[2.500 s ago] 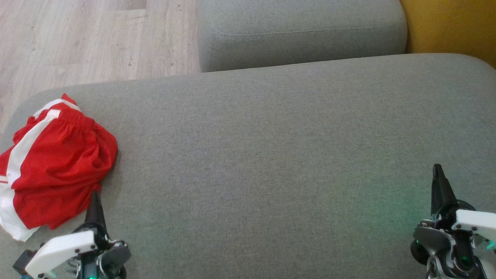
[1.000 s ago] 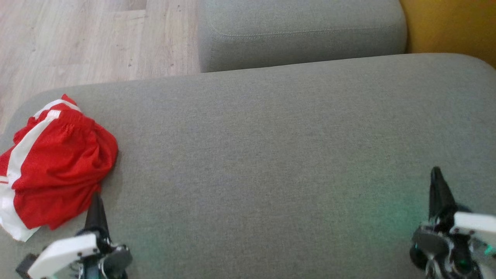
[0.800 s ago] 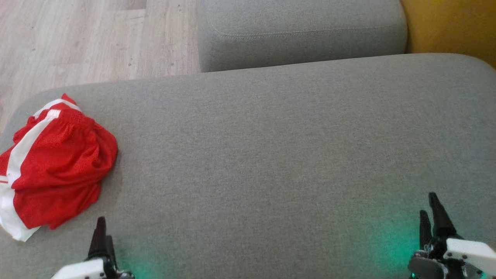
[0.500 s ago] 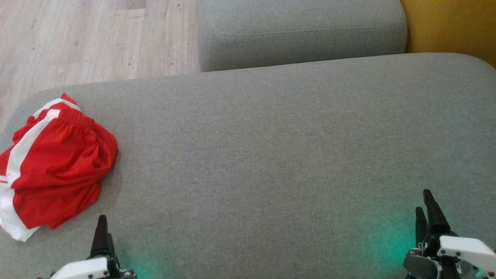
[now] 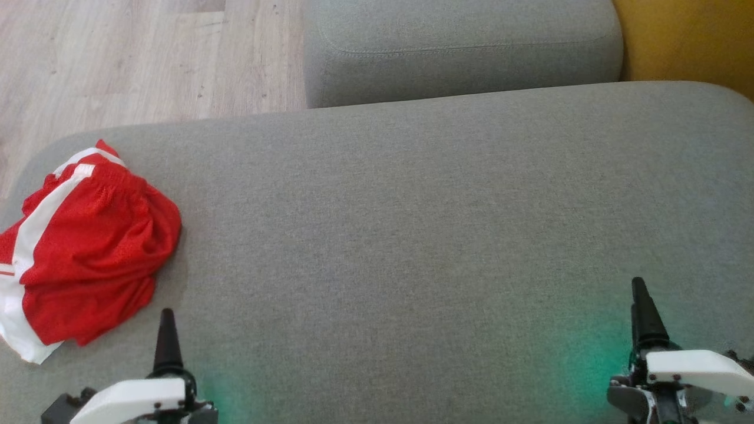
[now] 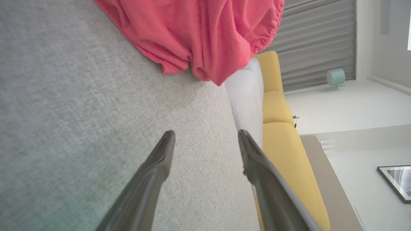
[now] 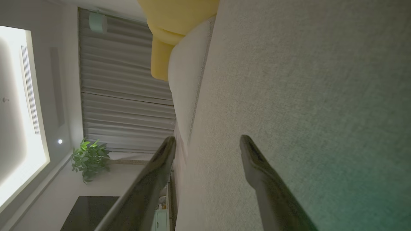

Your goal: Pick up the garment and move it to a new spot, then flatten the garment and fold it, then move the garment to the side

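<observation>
Head view: the red shorts [image 5: 88, 253], with white side stripes, lie in a rumpled bundle at the far left end of the grey seat [image 5: 412, 235], one white hem near the seat's front-left edge. The left gripper [image 5: 167, 321] stands just beside the bundle's near corner, not touching it. The right gripper [image 5: 642, 294] is well apart at the lower right, over bare seat. From this angle each claw's 2 fingers overlap, so the gap cannot be judged here. A second grey cushion [image 5: 459, 53], wood floor [image 5: 118, 59] and a yellow cushion [image 5: 689, 41] lie beyond.

Left wrist view: the claw is spread wide with nothing between the fingers, only seat fabric. The shorts sit ahead of the tips, clear of them.

Right wrist view: this claw is wide too, and empty, over plain seat. A curtain [image 7: 125, 96] and a plant [image 7: 88, 158] show in the room behind.

Progress, as I judge it: the shorts are off to the side and not folded, and both claws are free, so this reads as all 3 steps still left.

Writing: none readable. A small white patch by the waistband is too small to make out.
</observation>
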You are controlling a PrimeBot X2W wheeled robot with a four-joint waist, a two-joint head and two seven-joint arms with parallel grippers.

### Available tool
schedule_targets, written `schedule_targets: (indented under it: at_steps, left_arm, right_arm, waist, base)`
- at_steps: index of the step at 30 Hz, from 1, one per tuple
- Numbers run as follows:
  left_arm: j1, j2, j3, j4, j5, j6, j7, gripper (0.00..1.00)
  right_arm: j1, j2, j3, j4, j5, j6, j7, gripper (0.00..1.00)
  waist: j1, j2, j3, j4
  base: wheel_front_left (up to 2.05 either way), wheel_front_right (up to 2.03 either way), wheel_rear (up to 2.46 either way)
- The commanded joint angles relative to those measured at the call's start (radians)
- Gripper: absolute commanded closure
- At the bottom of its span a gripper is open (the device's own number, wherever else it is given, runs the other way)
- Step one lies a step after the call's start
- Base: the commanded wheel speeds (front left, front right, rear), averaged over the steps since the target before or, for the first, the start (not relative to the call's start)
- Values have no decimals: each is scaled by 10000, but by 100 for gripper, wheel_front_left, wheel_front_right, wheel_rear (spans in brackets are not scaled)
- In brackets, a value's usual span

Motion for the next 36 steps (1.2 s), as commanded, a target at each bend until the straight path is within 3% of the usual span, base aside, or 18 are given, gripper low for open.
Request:
schedule_targets:
  at_steps: [1,10,36]
  left_arm:
    - [-471,58,-44,-388,331,19,-101,0]
    - [-503,64,-464,-590,1740,301,-394,0]
    - [-553,80,-1230,-990,4733,766,-1128,0]
  right_arm:
    - [-495,-45,145,-397,-353,19,-102,0]
    - [-486,-52,411,-537,-2015,26,-396,0]
    - [-459,-72,1009,-935,-5290,42,-1134,0]
  waist:
    - [-1,0,-5,8]
    - [-1,0,-60,76]
    - [-1,0,-160,166]
  base:
    - [0,0,0]
    - [0,0,0]
    - [0,0,0]
